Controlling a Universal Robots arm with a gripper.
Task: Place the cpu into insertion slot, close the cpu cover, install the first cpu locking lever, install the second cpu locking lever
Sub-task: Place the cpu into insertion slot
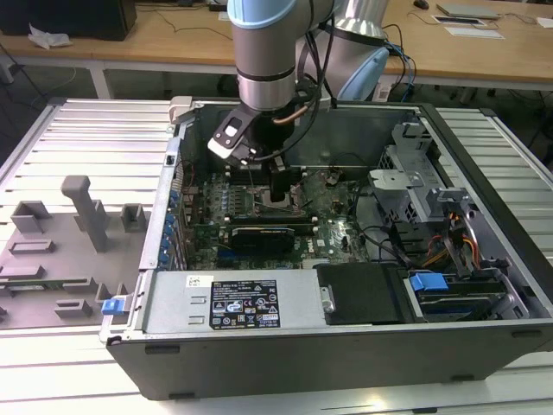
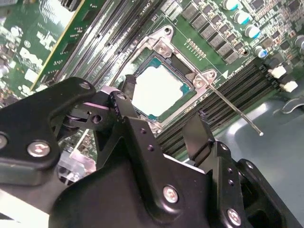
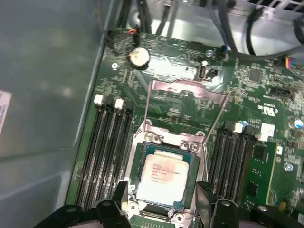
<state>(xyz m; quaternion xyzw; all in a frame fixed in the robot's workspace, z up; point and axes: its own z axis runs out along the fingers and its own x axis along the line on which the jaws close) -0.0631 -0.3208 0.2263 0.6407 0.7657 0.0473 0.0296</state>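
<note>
One slatted table (image 1: pixel 86 130) beneath case (image 1: pixel 346 363) and pincer (image 1: pixel 278 203)

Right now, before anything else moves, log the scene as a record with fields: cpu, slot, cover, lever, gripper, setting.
cpu: lies flat in the slot, silver face up
slot: filled, its dark frame showing round the cpu
cover: open, tipped back off the slot
lever: thin rod sticking out free beside the slot, not latched
gripper: open and empty, fingers spread to either side of the cpu
setting: green board inside an open computer case
</note>
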